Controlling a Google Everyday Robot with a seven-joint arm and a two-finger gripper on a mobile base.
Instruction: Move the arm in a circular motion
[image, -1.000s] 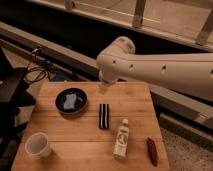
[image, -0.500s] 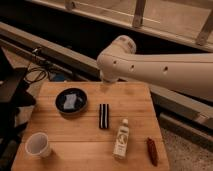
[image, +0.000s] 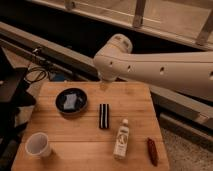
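The cream-white arm (image: 160, 67) reaches in from the right edge, a thick smooth tube with small dark holes. Its rounded elbow joint (image: 118, 50) hangs above the far edge of the wooden table (image: 60, 129). The gripper (image: 104, 83) is the short tip pointing down from the elbow, high above the table, behind the black bar (image: 103, 116). It holds nothing that I can see.
On the table: a black bowl (image: 71, 101) with a grey-blue item inside, a white cup (image: 38, 145) at front left, a small white bottle (image: 121, 138) lying down, a reddish-brown stick (image: 152, 151) at front right. Dark equipment and cables (image: 31, 75) stand left.
The elbow and tip have drifted very slightly; the objects on the table have not moved.
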